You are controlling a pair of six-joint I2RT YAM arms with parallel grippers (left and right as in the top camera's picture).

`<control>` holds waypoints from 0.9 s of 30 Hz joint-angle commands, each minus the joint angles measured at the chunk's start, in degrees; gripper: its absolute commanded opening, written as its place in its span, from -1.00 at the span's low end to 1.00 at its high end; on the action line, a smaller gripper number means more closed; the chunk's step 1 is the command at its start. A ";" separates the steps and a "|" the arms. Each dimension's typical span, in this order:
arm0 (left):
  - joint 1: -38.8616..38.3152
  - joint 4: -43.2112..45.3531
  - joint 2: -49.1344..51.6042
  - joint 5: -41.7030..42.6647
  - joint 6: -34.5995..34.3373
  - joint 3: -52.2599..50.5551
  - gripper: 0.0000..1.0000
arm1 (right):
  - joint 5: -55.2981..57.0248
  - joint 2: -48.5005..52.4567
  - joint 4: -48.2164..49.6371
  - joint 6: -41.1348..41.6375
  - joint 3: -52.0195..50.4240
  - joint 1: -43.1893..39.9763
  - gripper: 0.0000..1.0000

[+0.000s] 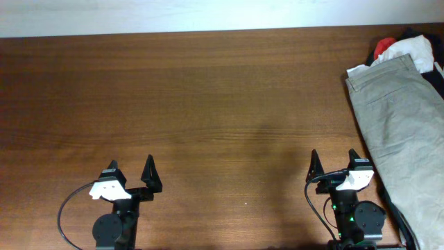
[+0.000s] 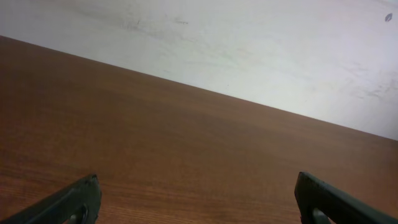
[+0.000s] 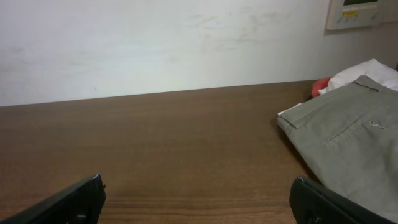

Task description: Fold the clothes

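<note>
From overhead, the left pincer [image 1: 131,164] is seen at the near edge of the surface [image 1: 208,104], left of centre, with its jaws spread wide and nothing held between them. The right pincer [image 1: 333,154] is seen at the near edge towards the right, likewise spread and empty. Grey-green trousers [image 1: 402,118] are laid flat along the right side of the surface, with the waistband towards the far edge and the legs running to the near edge. Their left edge lies just beside the right pincer; whether they touch cannot be told. A white garment [image 1: 411,47], a red item [image 1: 382,48] and dark cloth [image 1: 423,31] are heaped at the far right corner, against the waistband.

From the left wrist, the left pincer [image 2: 198,186] is shown with its fingers [image 2: 74,202] at the lower corners, wide apart, and only bare surface [image 2: 186,137] is seen between them. A pale wall [image 2: 249,50] is seen beyond the far edge.

From the right wrist, the right pincer [image 3: 196,186] is shown parted just as widely, gripping nothing. The trousers [image 3: 348,137] are seen ahead and to the right, resting on the surface [image 3: 155,137], near the right-hand finger. The white garment [image 3: 367,71] and the red item [image 3: 319,86] are seen behind the waistband. A control panel [image 3: 360,12] is mounted on the wall [image 3: 155,43].
</note>
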 commanded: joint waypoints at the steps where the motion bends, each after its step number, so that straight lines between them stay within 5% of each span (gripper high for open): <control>1: -0.22 0.00 -0.33 -0.79 -0.35 -0.31 0.98 | -0.52 -0.28 -0.24 0.00 -0.28 -0.35 0.97; 24: -0.22 0.00 -0.33 -0.79 -0.35 -0.31 0.98 | -0.52 -0.28 -0.24 0.00 -0.28 -0.35 0.97; 27: -0.22 0.00 -0.33 -0.79 -0.35 -0.31 0.99 | -12.76 -0.28 0.68 17.46 -0.28 -0.20 0.97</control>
